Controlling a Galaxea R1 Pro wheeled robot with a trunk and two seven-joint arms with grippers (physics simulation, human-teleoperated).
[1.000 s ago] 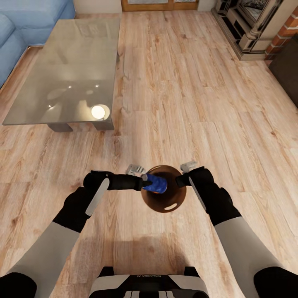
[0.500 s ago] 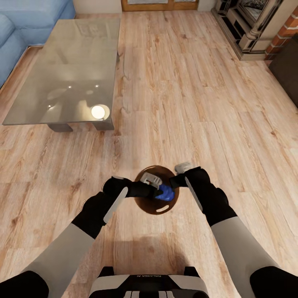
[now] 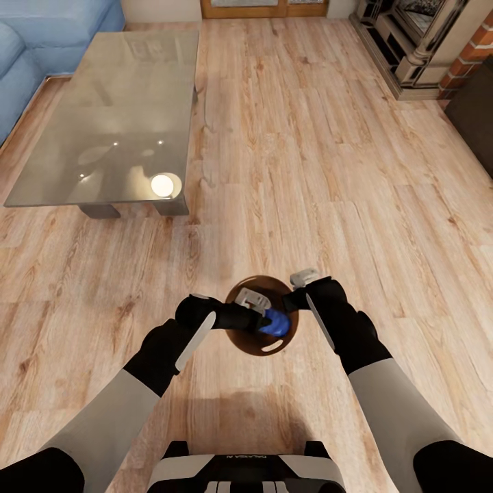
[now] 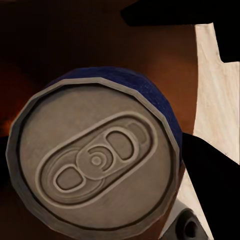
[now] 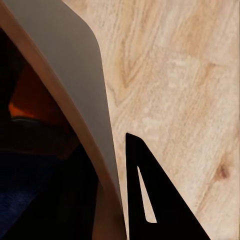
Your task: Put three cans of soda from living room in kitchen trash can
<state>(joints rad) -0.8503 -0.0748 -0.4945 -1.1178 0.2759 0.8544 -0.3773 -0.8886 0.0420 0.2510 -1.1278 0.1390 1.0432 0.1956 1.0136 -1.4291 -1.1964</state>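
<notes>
Since a second ago the left arm has swung right, carrying the dark blue soda can [image 3: 276, 322] over the trash can's [image 3: 274, 347] brown inside. The right gripper [image 3: 298, 290] clamps the bin's far-right rim. The left gripper [image 3: 255, 309] holds the can. Release well inside, bin steady. Faint mirrored lettering on the robot's base is unreadable.
</notes>
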